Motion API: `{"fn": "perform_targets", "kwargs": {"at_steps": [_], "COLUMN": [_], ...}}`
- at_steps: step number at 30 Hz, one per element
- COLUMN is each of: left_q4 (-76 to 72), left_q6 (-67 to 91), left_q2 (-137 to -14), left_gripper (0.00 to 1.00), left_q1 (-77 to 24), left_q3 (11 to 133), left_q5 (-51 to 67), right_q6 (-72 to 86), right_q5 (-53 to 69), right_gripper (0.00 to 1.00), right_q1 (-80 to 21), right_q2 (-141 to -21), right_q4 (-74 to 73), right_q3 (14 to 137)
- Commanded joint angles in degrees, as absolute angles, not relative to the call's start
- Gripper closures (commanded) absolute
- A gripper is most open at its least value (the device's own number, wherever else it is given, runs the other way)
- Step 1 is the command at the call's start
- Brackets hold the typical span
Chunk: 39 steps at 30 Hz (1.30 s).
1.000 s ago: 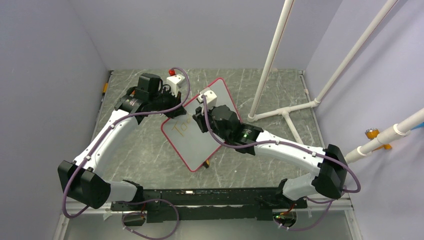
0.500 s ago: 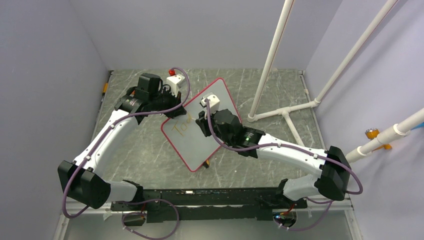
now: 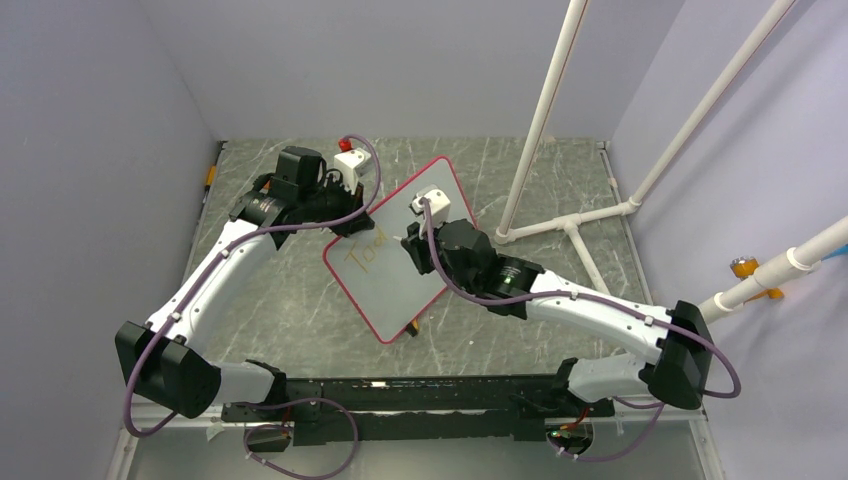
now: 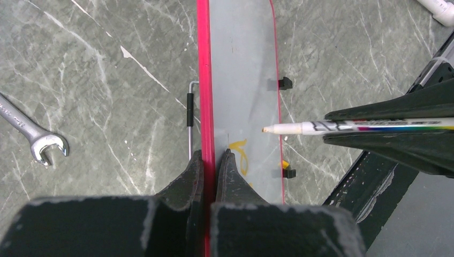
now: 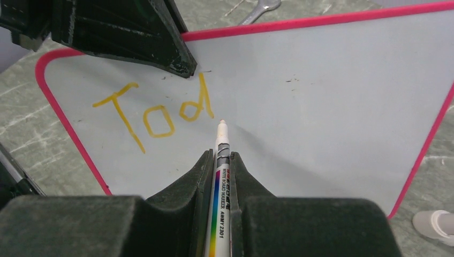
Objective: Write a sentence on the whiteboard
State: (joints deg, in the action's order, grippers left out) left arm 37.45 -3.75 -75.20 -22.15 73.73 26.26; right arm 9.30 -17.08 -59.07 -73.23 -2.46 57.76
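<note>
**Whiteboard and marker, both held**

My left tool (image 4: 210, 160): pressed together on the red frame of the whiteboard (image 4: 241, 80), one finger on each side.

My right tool (image 5: 219, 160): pinching a marker (image 5: 221, 140). Its tip points forward at the board face straight ahead, and I cannot tell whether it touches.

The sentence (image 5: 155, 115): orange "Tod" only, just left of and beyond the marker tip, close to my left tool.

A wrench (image 4: 33, 138): lying on the surface (image 4: 107, 69), left of my left tool.
</note>
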Motion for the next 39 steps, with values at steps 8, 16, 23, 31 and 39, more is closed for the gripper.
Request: {"fn": "perform_targets", "kwargs": {"at_steps": [8, 16, 23, 31, 39], "left_q4": [40.12, 40.17, 40.28, 40.3, 40.3], "left_q6": [-11.09, -11.15, -11.16, -11.17, -11.24], "left_q2": [-75.25, -75.33, -75.41, -75.61, -75.72], "left_gripper": [1.0, 1.0, 1.0, 1.0, 1.0], "left_q1": [-22.32, -22.33, -22.32, -22.29, -22.26], "left_q3": [73.05, 73.18, 73.27, 73.3, 73.35], "left_q5": [19.34, 19.46, 19.69, 19.91, 19.69], "right_q6": [8.18, 8.01, 7.98, 7.91, 8.23], "right_q5": [-18.05, -15.69, -14.78, -13.25, -10.27], "right_gripper": [1.0, 1.0, 1.0, 1.0, 1.0], "right_q1": [-56.94, -55.59, -55.3, -55.28, -55.29], "right_q2": [-71.82, -74.82, -76.73, -78.21, -77.97], "right_q4": [2.83, 3.94, 4.56, 5.09, 5.33], "right_q3": [58.14, 60.33, 61.52, 62.75, 61.41]}}
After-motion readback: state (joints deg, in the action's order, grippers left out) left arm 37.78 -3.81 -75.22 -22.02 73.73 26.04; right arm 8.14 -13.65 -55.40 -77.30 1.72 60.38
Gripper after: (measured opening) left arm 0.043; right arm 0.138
